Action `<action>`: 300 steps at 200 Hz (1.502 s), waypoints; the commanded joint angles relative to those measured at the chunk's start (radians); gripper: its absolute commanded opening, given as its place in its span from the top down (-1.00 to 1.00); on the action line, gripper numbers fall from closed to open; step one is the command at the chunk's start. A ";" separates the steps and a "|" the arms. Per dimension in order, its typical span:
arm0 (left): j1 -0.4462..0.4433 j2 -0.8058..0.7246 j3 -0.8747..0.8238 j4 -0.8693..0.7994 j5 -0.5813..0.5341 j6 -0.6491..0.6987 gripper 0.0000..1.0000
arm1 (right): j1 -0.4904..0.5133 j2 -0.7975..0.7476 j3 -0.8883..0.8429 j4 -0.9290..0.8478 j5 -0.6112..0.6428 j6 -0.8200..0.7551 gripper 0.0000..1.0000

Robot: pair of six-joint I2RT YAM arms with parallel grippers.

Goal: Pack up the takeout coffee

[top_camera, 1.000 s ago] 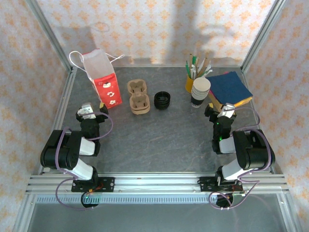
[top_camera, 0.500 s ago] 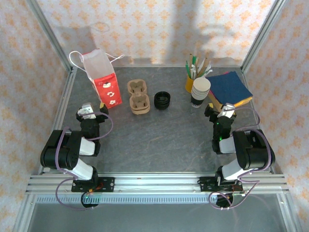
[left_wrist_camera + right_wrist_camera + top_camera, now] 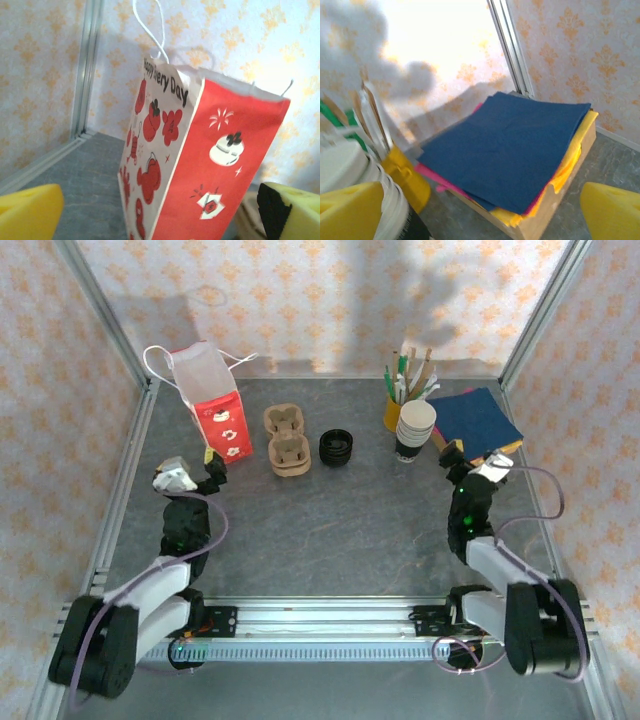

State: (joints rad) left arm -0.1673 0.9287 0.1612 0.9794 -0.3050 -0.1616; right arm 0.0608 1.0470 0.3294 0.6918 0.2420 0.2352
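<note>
Top external — left hand point(image 3: 193, 472) and right hand point(image 3: 473, 461) both spread — one red bag point(image 3: 218, 416).

We see a paper bag point(image 3: 215, 405) with a red face carrying white and black cartoon prints, a white side with red figures and black lettering, and white string handles. Right of the bag, the cup carriers point(image 3: 286, 440) are brown, the stack of lids point(image 3: 336, 447) black, the stack of cups point(image 3: 415, 425) cream, the pot point(image 3: 392, 412) yellow. Farther right of the bag, a navy sheet point(image 3: 476, 418) tops pink and yellow ones. The table point(image 3: 340, 520) is mottled dark grey, and the walls point(image 3: 330, 290) are cream with an orange damask motif. The left gripper point(image 3: 160, 215) and right gripper point(image 3: 480, 215) have yellow pads point(image 3: 30, 212).
</note>
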 commanded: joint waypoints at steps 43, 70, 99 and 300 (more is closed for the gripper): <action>-0.015 -0.188 0.312 -0.806 0.046 -0.419 -0.98 | -0.001 0.037 0.533 -0.875 -0.380 0.204 -0.92; -0.015 -0.217 0.370 -0.871 0.134 -0.418 -0.98 | 0.003 0.140 0.725 -1.090 -0.436 0.182 -0.86; -0.018 -0.166 0.502 -1.034 0.129 -0.344 -0.98 | 0.031 0.311 0.952 -1.337 -0.307 0.132 -0.84; -0.021 -0.162 0.484 -0.966 0.287 -0.351 -0.94 | 0.080 0.668 1.262 -1.463 -0.284 0.096 0.24</action>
State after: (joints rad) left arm -0.1772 0.7708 0.6460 -0.0151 -0.0326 -0.5053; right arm 0.1387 1.6989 1.5536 -0.7528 -0.0597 0.3286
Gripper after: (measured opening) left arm 0.970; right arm 0.390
